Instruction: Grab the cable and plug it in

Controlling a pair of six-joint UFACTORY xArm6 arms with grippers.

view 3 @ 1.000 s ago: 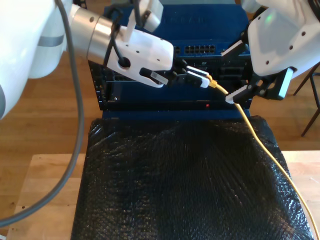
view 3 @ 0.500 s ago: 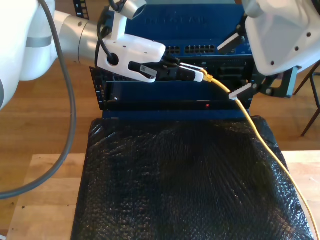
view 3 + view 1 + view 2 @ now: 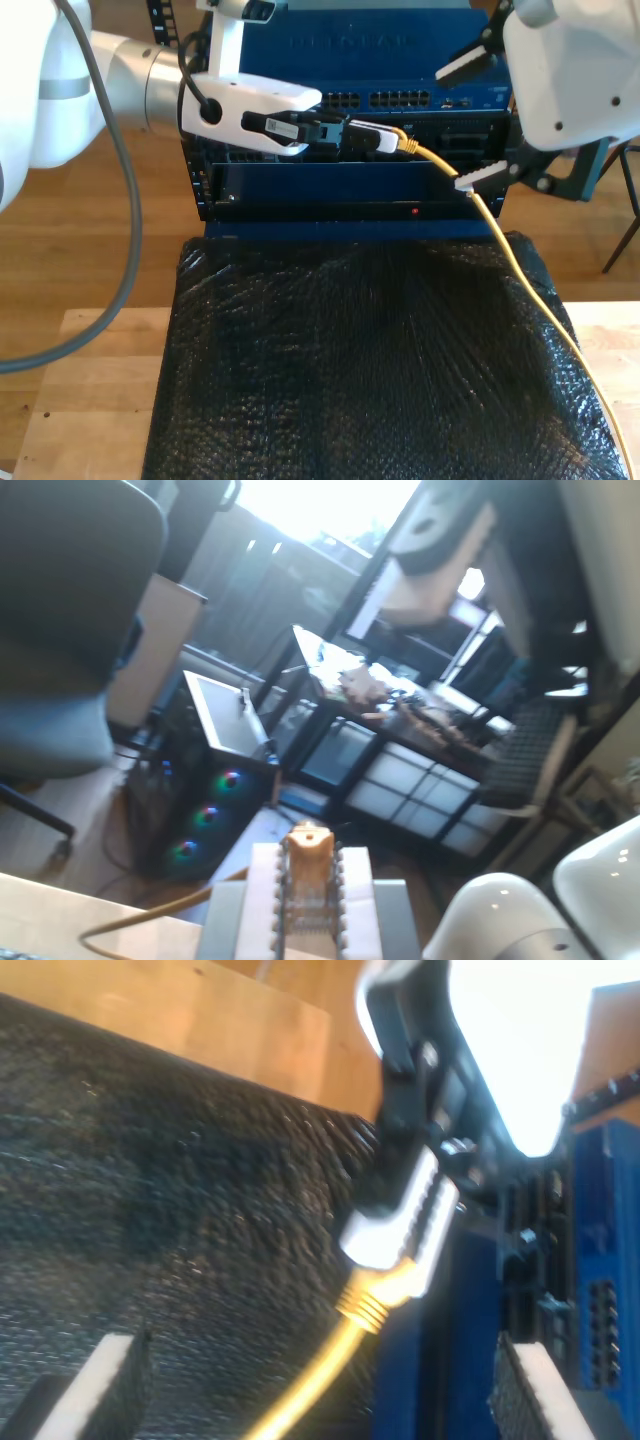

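Working over a black textured mat [image 3: 350,370] that covers the six-o'clock half of the exterior view, laid on a pale wooden table [image 3: 90,390]. Facing, at twelve o'clock in that view, a dark rack [image 3: 300,190] that houses a blue network switch [image 3: 400,45] on its upper shelf and darker units below; cannot tell what else sits deeper inside. Reaching in from ten o'clock with my first gripper [image 3: 378,139], clamped narrow on the clear plug [image 3: 405,146] and holding it level just in front of the rack face. Hanging at two o'clock with my second gripper [image 3: 470,120], spread wide and gripping nothing, one pad [image 3: 480,178] close by the cable [image 3: 520,290], though touching or not cannot be told. Trailing from the plug, the pale yellow cable runs past that pad and down across the mat toward five o'clock. Judged to be mid-task: grabbing done, plugging in not yet done. Next calls for closing my second gripper on the cable or plug while the first still holds it away from the ports, with slack kept in the cable. No port in view looks already filled.
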